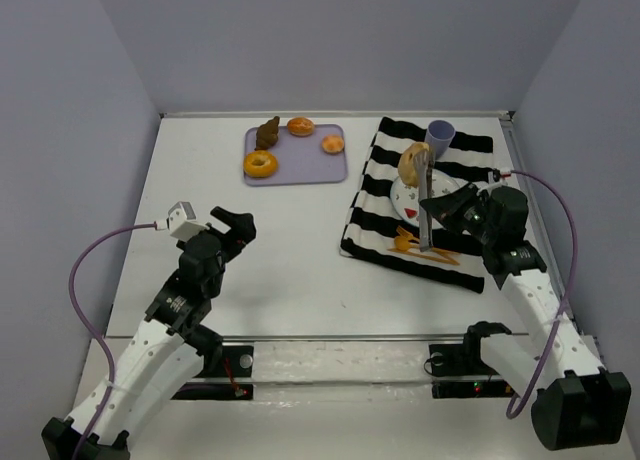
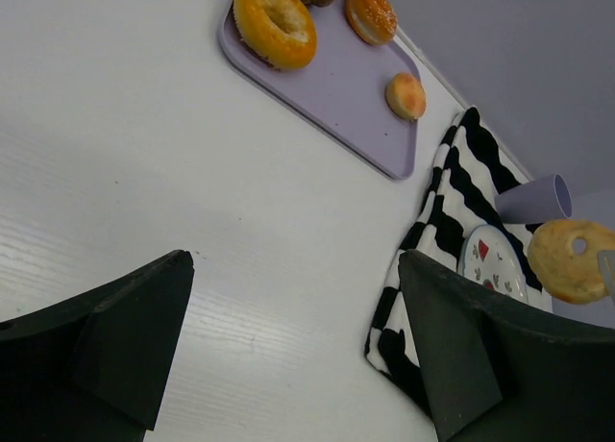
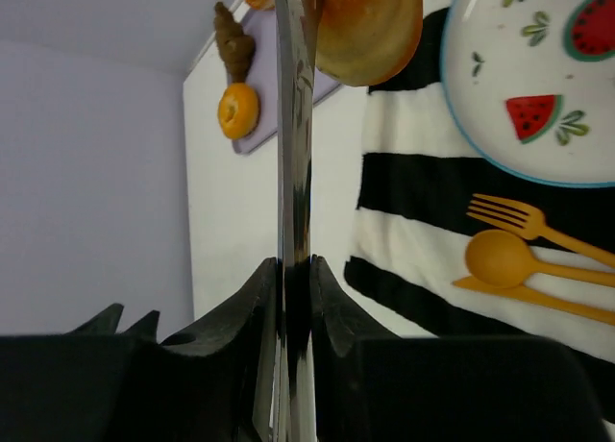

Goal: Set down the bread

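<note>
The right pincer (image 3: pixel 294 298) is clamped on thin metal tongs (image 3: pixel 293 125), whose tips pinch the bread (image 3: pixel 370 24) in the air near the plate's (image 3: pixel 500 125) far edge. Released there, it could roll off the plate onto the striped cloth (image 1: pixel 372 195). The left pincer (image 2: pixel 293 269) gapes wide, well left of the plate.

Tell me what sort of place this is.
Probably a robot lab's test cell staged as a table setting: bare walls box in the white table, with a striped cloth, plate and pastry tray.
</note>
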Tool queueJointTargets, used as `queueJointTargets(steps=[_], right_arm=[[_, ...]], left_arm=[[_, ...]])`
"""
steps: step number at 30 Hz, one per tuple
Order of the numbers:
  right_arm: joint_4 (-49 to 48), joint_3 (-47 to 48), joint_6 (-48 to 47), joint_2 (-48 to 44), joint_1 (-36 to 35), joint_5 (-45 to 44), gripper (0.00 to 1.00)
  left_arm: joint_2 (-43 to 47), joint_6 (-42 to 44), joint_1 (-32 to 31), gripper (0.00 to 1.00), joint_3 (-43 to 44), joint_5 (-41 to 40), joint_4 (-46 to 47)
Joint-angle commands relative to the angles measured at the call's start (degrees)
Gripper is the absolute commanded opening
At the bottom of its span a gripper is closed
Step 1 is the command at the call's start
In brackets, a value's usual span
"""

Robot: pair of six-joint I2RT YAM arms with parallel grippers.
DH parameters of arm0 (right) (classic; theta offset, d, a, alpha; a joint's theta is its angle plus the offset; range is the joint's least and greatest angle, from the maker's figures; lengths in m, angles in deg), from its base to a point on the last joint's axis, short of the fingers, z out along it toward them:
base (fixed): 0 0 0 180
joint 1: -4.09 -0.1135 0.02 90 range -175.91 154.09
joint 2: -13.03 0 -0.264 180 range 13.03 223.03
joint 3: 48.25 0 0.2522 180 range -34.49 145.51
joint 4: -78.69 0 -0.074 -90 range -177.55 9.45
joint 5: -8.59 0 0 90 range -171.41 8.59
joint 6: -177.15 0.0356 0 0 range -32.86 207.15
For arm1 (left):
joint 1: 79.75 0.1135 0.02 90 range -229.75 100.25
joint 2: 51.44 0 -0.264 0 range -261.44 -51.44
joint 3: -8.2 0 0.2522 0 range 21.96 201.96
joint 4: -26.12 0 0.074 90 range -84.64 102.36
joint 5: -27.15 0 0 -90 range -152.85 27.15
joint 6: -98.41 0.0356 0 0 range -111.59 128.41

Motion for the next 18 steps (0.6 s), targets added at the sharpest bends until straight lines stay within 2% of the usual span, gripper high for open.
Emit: queueJointTargets(steps=[1, 6, 9, 11, 12, 14, 16, 18], right_arm=[[4.35, -2.6, -3.45, 2.13, 5.18, 3.2, 0.07], [1.54, -3.22, -3.01, 7.33, 8.17, 9.0, 0.07], [0.83, -3.39, -2.39, 7.42, 8.79, 9.1, 0.07], [0.92, -4.09, -1.96, 7.07, 10.98, 9.63, 0.2], [0.92, -4.53, -1.26, 6.72, 12.21, 10.07, 0.32], [1.01, -5.24, -1.07, 6.45, 13.0, 10.6, 0.43], [1.53, -5.41, -1.16, 6.36, 13.62, 10.95, 0.52], [1.89, -5.24, -1.51, 6.1, 14.32, 10.78, 0.55]], left_arm=[[0.62, 0.46, -0.09, 0.99, -1.01, -0.76, 1.55], [0.01, 0.55, -0.09, 0.99, -0.84, -0.67, 1.72], [-0.26, 0.55, -0.09, 0.99, -0.84, -0.76, 1.81], [-0.26, 0.55, -0.09, 0.99, -0.84, -0.67, 1.81], [-0.26, 0.55, -0.09, 0.99, -0.84, -0.59, 1.81], [-0.08, 0.55, -0.09, 0.99, -0.84, -0.58, 1.81], [-0.26, 0.46, -0.09, 0.99, -0.84, -0.58, 1.9], [-0.26, 0.55, -0.09, 0.99, -0.84, -0.5, 1.81]])
